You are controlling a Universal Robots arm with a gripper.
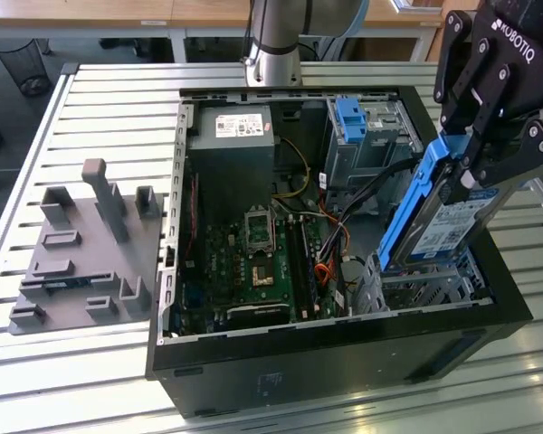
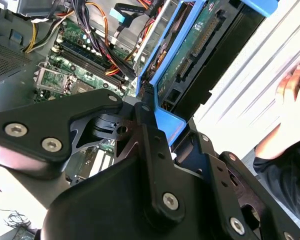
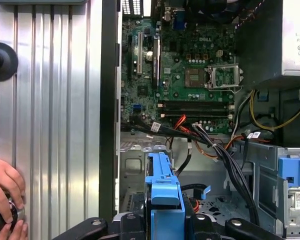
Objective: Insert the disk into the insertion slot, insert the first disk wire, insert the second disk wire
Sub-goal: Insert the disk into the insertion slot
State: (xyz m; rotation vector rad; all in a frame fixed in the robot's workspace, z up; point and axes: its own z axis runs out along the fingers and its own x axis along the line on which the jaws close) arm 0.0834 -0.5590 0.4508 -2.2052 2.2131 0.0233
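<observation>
At nine o'clock in the exterior view a grey fixture plate (image 1: 81, 253) lies on the slatted table (image 1: 36, 380). The open computer case (image 1: 344, 380) sits at centre, its motherboard (image 1: 253, 262) bare. At three o'clock the gripper (image 1: 464, 176) is clamped on the disk (image 1: 448, 226), which is steeply tilted: upper end toward one o'clock, lower end at the mouth of the insertion slot (image 1: 430, 287). Whether it touches I cannot tell. The first step is in hand, not done, and I judge the wires (image 1: 366, 185) unplugged. Seating the disk calls for levelling it with the slot's walls and a straight slide, clear of the wires.
</observation>
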